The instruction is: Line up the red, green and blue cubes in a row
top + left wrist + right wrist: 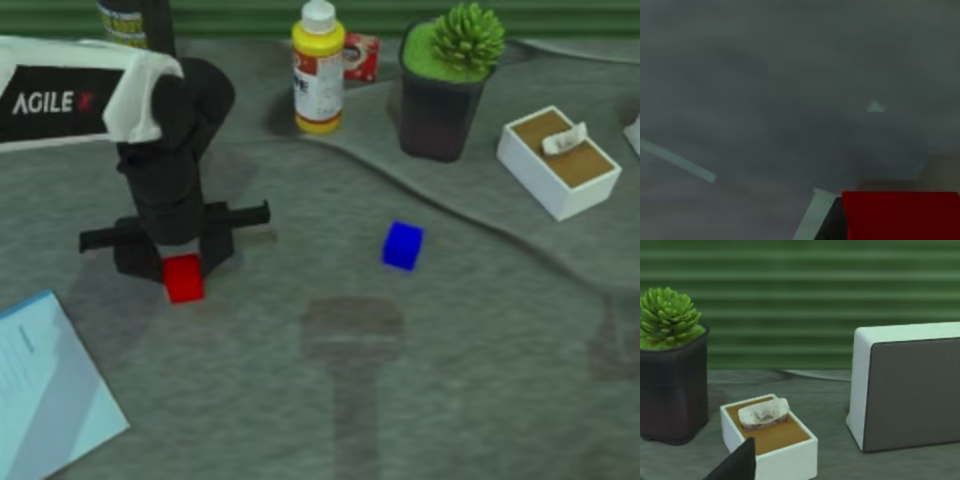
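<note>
Left arm is down over the small bright red cube at the left of the grey cloth-covered surface; left pincer sits right on top of it. Whether the pincer is apart or clamped on the cube, cannot tell: the arm body hides it from above, and the left wrist view only shows the red cube at the frame edge. Small deep blue cube lies near the middle, well apart from the red one. Green cube not in view anywhere. Right arm is out of the top view; its wrist camera faces a white box with a brown top and a potted succulent, pincer state cannot tell.

Step in hand looks like grasping or placing red. Next move likely calls for bringing red and blue into one line, then finding green.
</note>
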Robot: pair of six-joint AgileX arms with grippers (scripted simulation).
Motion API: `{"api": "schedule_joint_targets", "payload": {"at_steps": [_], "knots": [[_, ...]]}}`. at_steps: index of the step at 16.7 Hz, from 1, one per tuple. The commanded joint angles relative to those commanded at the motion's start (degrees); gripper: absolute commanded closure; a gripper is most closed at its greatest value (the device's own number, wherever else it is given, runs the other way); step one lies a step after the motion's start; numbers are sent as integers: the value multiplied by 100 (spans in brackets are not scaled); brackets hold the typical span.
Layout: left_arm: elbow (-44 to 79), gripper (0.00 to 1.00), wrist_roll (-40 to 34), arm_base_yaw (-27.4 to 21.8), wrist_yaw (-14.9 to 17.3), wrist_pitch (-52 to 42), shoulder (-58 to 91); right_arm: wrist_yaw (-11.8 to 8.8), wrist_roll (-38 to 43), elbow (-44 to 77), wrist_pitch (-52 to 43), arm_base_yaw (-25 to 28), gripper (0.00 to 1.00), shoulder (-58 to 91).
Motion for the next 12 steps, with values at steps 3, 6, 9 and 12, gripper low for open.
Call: {"api": "schedule_joint_targets", "payload": {"at_steps": [3, 6, 9, 12], "knots": [[354, 100, -15, 50, -3, -616, -207, 0, 0, 0, 0, 0, 0, 0], [657, 100, -12, 88, -3, -1110, -423, 0, 0, 0, 0, 0, 0, 0], [702, 100, -9, 94, -3, -1167, -463, 0, 0, 0, 0, 0, 0, 0], [622, 100, -43, -30, -8, -1155, -506, 0, 0, 0, 0, 0, 0, 0]]}}
